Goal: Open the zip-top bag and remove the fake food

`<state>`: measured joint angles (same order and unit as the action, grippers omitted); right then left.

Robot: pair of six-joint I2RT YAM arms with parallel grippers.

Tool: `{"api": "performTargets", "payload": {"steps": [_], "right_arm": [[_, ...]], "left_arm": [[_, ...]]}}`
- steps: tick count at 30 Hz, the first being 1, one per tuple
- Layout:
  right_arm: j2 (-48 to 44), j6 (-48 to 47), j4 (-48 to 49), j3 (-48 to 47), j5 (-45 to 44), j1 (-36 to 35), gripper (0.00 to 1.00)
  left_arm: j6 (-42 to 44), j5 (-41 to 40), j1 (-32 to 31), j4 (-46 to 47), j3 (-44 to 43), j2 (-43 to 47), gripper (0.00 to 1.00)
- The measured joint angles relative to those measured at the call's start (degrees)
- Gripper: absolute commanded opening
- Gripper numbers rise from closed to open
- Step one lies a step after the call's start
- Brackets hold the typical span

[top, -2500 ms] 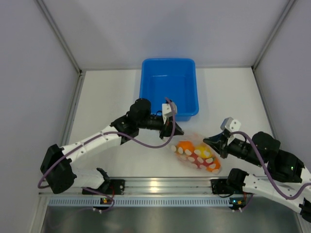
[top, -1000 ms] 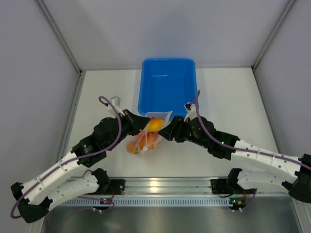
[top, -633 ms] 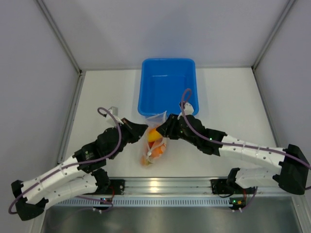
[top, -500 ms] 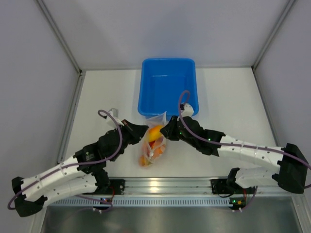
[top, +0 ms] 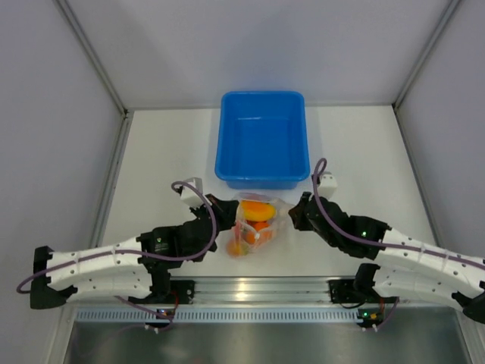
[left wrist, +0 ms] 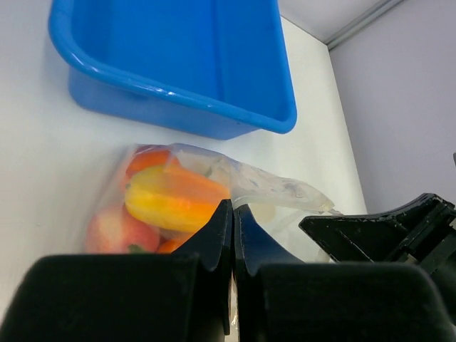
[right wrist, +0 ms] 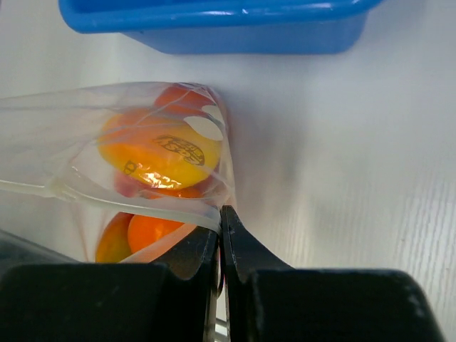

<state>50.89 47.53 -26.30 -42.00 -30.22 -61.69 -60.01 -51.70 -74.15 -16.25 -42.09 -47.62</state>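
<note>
Zip-top bag (top: pixel 256 221) place: it is found on the white table (top: pixel 167 152), just in front of the blue tub (top: pixel 262 180), stretched between the two arms; its lower part seems to rest on the table.
Tub: the blue tub is placed behind the bag, near it but apparently not touching.
Handling: the zip-top bag is judged light, soft and crinkly. The film is thin and slippery, so it may slide out of a pinch or be torn by a hard pull. The two lips at the mouth are judged the best hold, one per side.
Hold, left: the jaws of the left gripper (left wrist: pixel 231 211) are clenched on the film at one side.
Hold, right: the jaws of the right gripper (right wrist: pixel 219 214) are clenched on the edge strip opposite.
Seal: whether it is parted cannot be told.
Contents: the fake food (right wrist: pixel 160 149), orange, yellow and red, is packed inside. It is judged smooth, hard and likely to roll.
</note>
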Motion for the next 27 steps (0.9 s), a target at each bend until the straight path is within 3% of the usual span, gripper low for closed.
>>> {"api": "performTargets", "payload": {"steps": [9, 15, 20, 27], "right_arm": [[-6.14, 0.5, -7.69, 5.07, 0.24, 0.31, 0.13], [-8.9, -4.7, -7.56, 4.31, 3.02, 0.37, 0.26], [-7.61, -11.74, -6.67, -1.73, 7.1, 0.44, 0.36], [-6.88, -20.09, -1.6, -7.67, 14.45, 0.48, 0.38]], "left_arm": [[5.95, -14.16, -14.03, 0.2, -7.89, -9.81, 0.0], [10.1, -15.21, -14.43, 0.07, -13.22, -13.53, 0.0], [10.32, -14.93, -14.45, 0.35, -14.71, -16.55, 0.0], [8.48, -13.46, -14.32, 0.33, -14.71, -18.03, 0.0]]}}
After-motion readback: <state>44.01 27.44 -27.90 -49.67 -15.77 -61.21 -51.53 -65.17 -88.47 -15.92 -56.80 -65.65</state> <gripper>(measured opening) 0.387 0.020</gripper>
